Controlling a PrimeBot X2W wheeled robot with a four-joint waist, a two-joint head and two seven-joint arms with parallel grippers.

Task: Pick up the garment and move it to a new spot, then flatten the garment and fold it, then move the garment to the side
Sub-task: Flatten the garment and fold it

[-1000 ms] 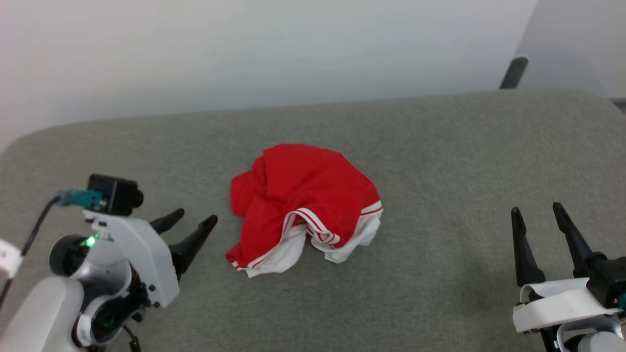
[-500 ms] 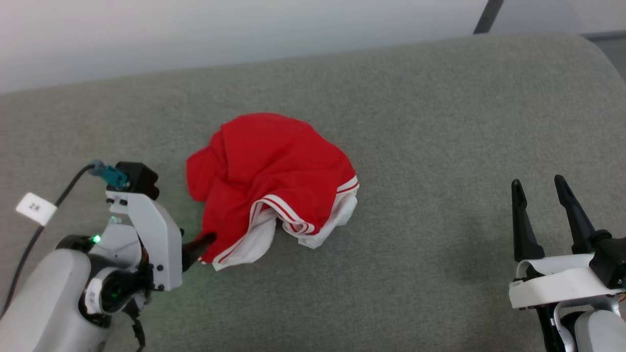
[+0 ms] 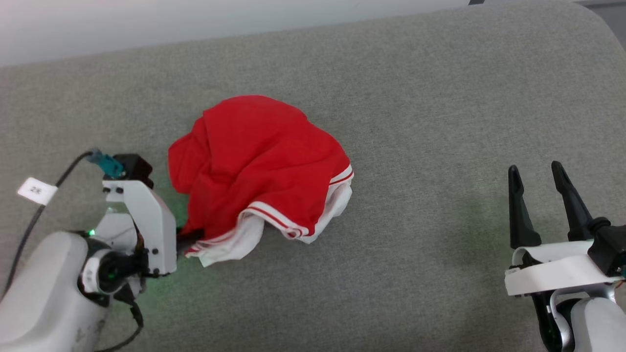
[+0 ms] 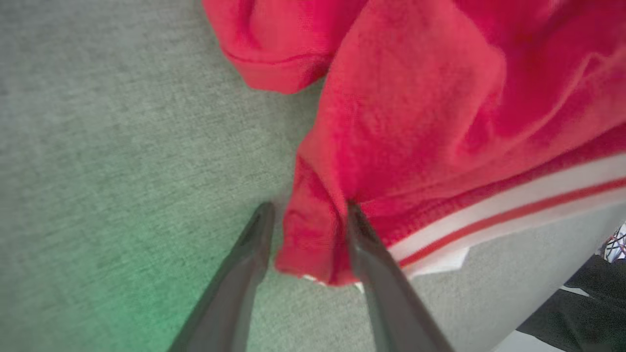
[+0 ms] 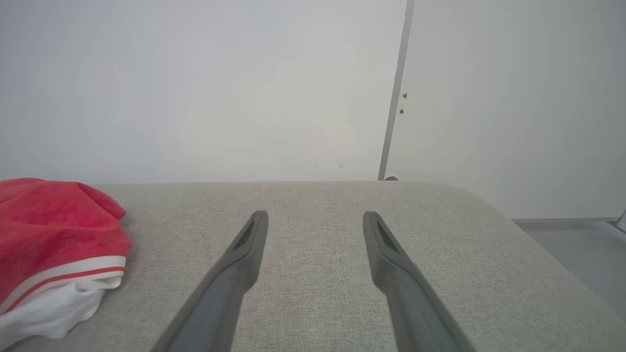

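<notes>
Garment: showing bright red across the body, with white peeking out at the lower edge and red-and-white stripes running along the trim bands.
Padded surface: reading as a plain grey-green weave, catching a green glow beside the left gripper.
Left gripper: showing dark grey fingers and a white housing.
Right gripper: showing black fingers over a white bracket.
Plug: showing teal, with its tag showing white.
Wall: coming across pale grey-white.

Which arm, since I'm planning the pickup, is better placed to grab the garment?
Left. The left gripper has its fingers astride a red fold of the garment; the right gripper stands open over the grey cushion, well apart from it.
</notes>
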